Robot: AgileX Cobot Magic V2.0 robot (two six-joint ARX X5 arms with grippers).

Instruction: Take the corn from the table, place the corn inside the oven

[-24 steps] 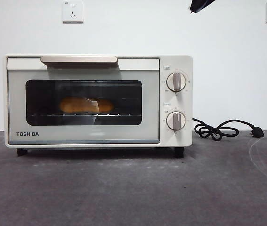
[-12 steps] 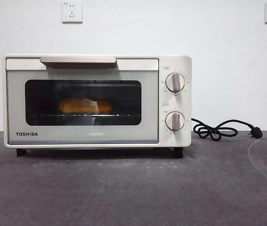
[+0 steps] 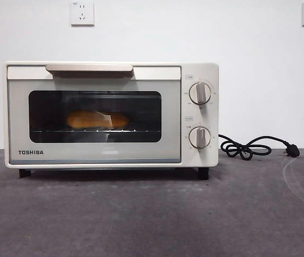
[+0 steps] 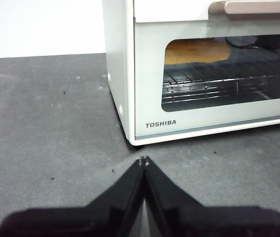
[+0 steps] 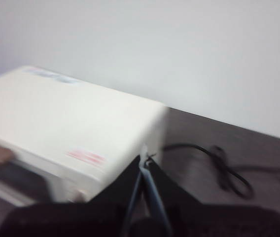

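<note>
The yellow-orange corn [image 3: 98,120] lies on the wire rack inside the cream-white TOSHIBA oven [image 3: 112,114], behind its closed dark glass door; the left wrist view shows the corn [image 4: 197,51] through the glass too. My left gripper [image 4: 143,160] is shut and empty, low over the table [image 3: 152,214] in front of the oven's left corner. My right gripper [image 5: 147,158] is shut and empty, held high above the oven's [image 5: 71,128] top right side. Neither arm shows in the front view.
A black power cord [image 3: 253,146] with its plug lies coiled on the table to the right of the oven. Two wall sockets [image 3: 82,13] sit high on the white wall behind.
A black gripper tip at the top right of the front view one second ago has left the picture. The oven and corn have not moved.
</note>
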